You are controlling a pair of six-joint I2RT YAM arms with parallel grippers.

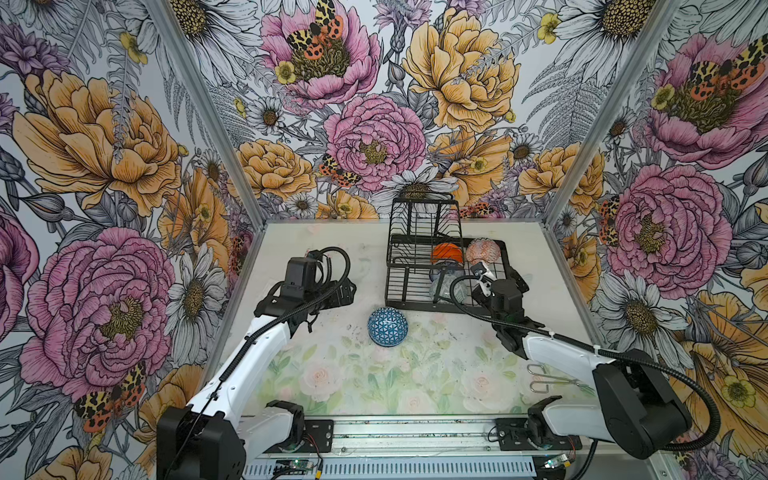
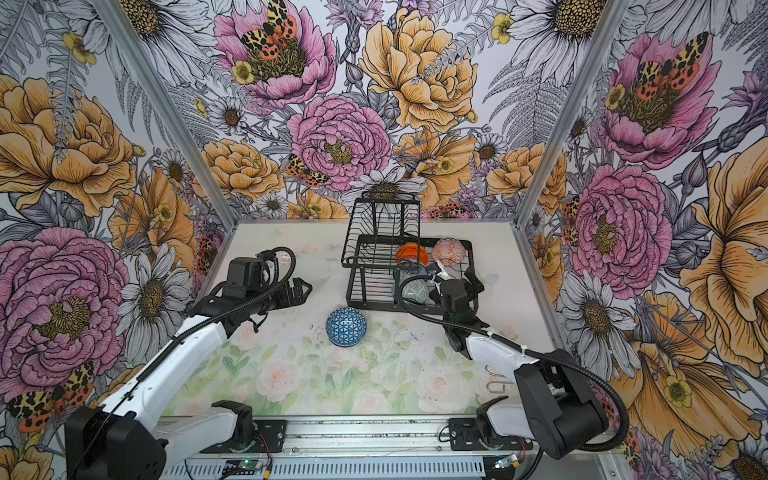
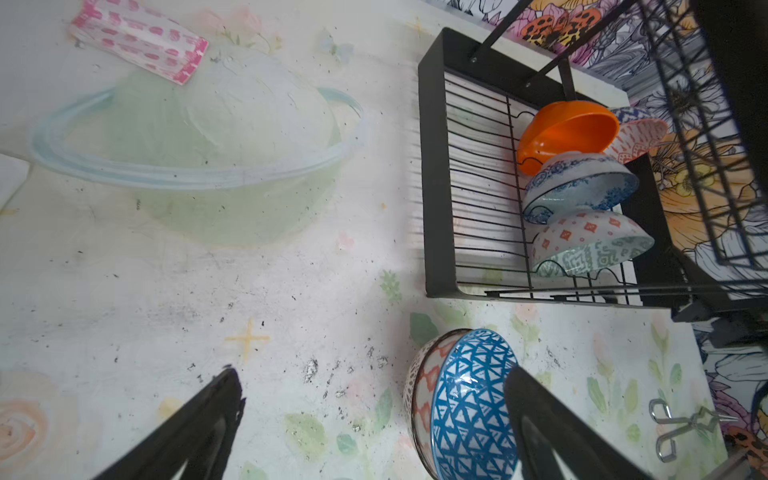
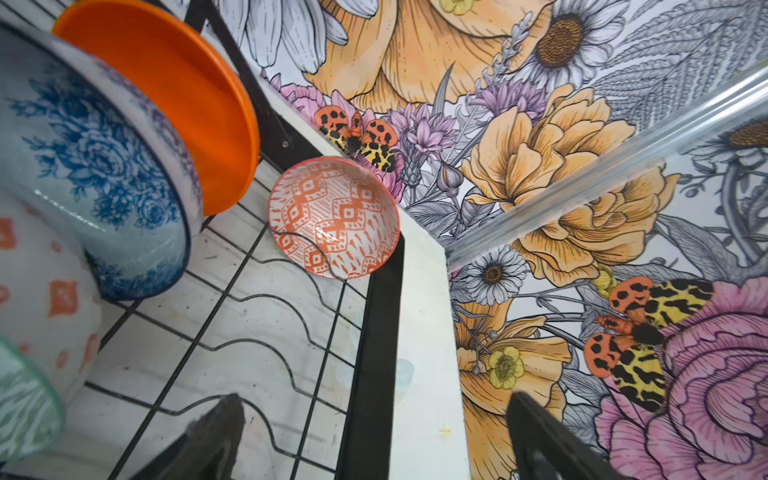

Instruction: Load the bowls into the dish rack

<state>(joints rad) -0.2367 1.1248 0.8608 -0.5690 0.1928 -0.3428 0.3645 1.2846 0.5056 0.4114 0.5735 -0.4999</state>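
Bowls (image 1: pixel 446 252) stand in the dish rack (image 3: pixel 432 166). The right gripper (image 4: pixel 374 401) hangs over its right rim, jaws spread and empty, with the orange-white patterned bowl (image 1: pixel 483 250) at its eleven o'clock in a top view. On the table (image 1: pixel 332 374), the blue geometric bowl (image 1: pixel 387 326) sits at four o'clock from the left gripper (image 1: pixel 350 289), which is also spread and empty.

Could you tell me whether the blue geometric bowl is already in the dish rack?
No, the blue geometric bowl sits on the table, outside the dish rack's frame.
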